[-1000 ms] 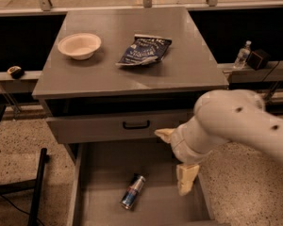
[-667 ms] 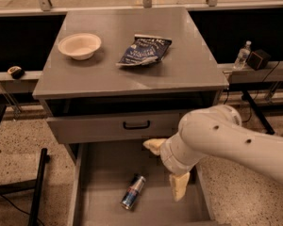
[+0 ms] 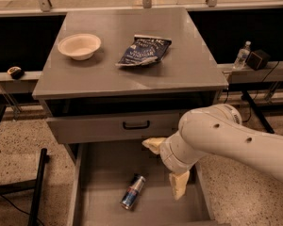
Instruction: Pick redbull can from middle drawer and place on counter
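Observation:
The redbull can (image 3: pixel 133 191) lies on its side on the floor of the open middle drawer (image 3: pixel 104 173), silver top pointing to the far right. My gripper (image 3: pixel 166 166) hangs over the drawer, just right of and above the can, not touching it. Its two cream fingers are spread wide apart: one fingertip (image 3: pixel 153 144) points left near the drawer front above, the other (image 3: pixel 178 187) points down beside the can. The gripper is open and empty. The grey counter (image 3: pixel 132 69) lies above the drawers.
On the counter sit a cream bowl (image 3: pixel 79 46) at the left and a dark blue snack bag (image 3: pixel 144 51) in the middle. A grey drawer front with a black handle (image 3: pixel 136 125) juts out above the open drawer. A small clear bottle (image 3: pixel 242 54) stands on the right ledge.
My arm and gripper have moved left and down, closer to the can. The can has not moved.

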`<state>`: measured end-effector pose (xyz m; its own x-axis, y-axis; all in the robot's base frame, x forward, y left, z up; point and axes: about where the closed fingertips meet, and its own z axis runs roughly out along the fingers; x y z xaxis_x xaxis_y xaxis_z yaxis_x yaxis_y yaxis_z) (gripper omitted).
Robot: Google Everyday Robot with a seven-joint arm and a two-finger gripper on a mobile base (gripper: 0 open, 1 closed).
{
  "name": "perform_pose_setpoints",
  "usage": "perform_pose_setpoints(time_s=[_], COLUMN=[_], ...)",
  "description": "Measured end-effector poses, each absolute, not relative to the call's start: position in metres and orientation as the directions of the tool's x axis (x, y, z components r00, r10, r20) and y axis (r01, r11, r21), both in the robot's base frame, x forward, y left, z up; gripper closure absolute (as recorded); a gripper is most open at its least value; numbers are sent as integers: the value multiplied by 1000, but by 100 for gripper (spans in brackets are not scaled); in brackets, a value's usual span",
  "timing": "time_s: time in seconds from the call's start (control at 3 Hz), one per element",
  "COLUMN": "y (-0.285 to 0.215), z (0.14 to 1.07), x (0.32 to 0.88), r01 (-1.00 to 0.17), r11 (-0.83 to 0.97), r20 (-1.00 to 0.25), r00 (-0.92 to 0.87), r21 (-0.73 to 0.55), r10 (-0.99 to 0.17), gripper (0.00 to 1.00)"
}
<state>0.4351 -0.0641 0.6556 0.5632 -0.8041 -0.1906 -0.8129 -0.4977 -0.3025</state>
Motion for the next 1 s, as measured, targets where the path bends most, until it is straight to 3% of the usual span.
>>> perform_pose_setpoints(time_s=[0.33, 0.67, 1.0], y=[-46, -16, 11], z=[641, 578, 518], x=[451, 462, 461], r01=[-777, -677, -521], r11=[-512, -612, -753], r20=[-249, -285, -187], r00=[612, 732, 852], r21=[-367, -409, -401], r10=[-750, -619, -490], gripper=[0, 0, 0])
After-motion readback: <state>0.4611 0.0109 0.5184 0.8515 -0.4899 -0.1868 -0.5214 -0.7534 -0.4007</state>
